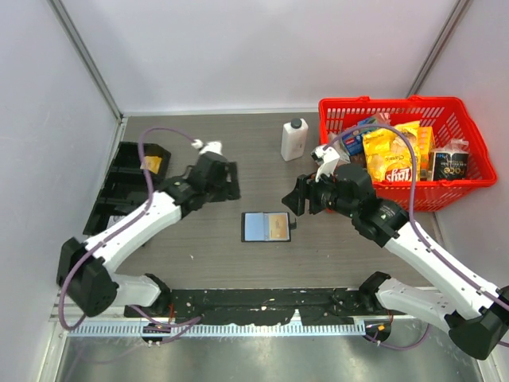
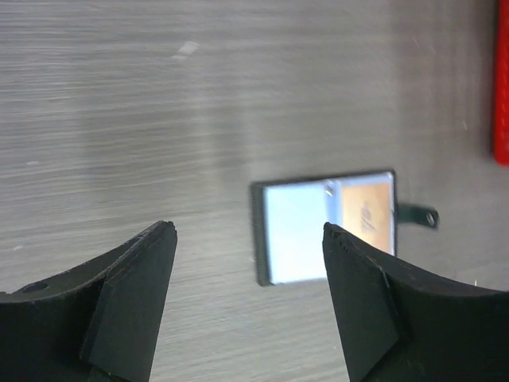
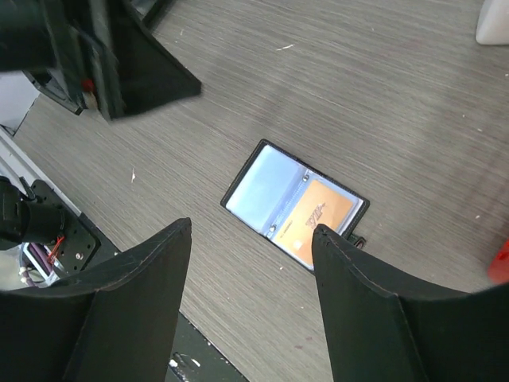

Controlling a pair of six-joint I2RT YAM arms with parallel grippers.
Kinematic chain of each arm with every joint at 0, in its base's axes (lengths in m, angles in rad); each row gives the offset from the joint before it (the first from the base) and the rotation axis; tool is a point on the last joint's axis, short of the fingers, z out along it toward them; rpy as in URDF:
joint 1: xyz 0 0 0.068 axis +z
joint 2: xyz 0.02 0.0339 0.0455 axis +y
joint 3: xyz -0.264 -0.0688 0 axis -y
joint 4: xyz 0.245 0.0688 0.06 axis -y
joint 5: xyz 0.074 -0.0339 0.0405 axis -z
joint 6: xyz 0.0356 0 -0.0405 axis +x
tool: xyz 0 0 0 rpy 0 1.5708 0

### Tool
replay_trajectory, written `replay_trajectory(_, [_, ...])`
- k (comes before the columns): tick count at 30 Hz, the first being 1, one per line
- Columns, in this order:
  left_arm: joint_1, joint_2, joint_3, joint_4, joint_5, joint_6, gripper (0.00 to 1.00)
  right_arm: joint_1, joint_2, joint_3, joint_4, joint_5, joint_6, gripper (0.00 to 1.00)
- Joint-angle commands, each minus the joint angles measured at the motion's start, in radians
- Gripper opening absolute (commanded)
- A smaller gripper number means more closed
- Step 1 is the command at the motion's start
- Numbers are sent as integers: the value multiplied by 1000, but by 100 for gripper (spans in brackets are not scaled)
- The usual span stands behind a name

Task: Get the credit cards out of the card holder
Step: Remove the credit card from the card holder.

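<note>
Top external, frame centre: the card holder (image 1: pixel 266 227) lies open flat on the desk (image 1: pixel 207 239), with the credit cards (image 1: pixel 256 227) in its pockets. Both the left fingers (image 2: pixel 131 294) and the right fingers (image 3: pixel 135 302) stand apart, empty.

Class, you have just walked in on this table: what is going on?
Two robot arms work on an open card holder lying flat on the table. An orange card shows in one of its pockets; none is out yet. The left arm and right arm hover on either side of it, jaws open, holding nothing.
</note>
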Motion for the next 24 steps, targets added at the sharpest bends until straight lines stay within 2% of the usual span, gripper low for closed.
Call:
replay_trajectory(1, [-168, 138, 105, 20, -43, -2, 77, 22, 1, 9, 15, 69, 44, 65])
replay_trajectory(6, [-269, 327, 189, 3, -22, 35, 73, 51, -15, -24, 21, 123, 70, 61])
replay_trajectory(14, [-312, 495, 215, -18, 49, 79, 71, 86, -37, -73, 35, 190, 130, 56])
replay_trajectory(19, [-317, 562, 212, -74, 22, 105, 70, 114, -28, -93, 47, 221, 156, 54])
replay_trajectory(24, [-314, 565, 163, -91, -18, 116, 58, 144, 0, -106, 58, 235, 181, 52])
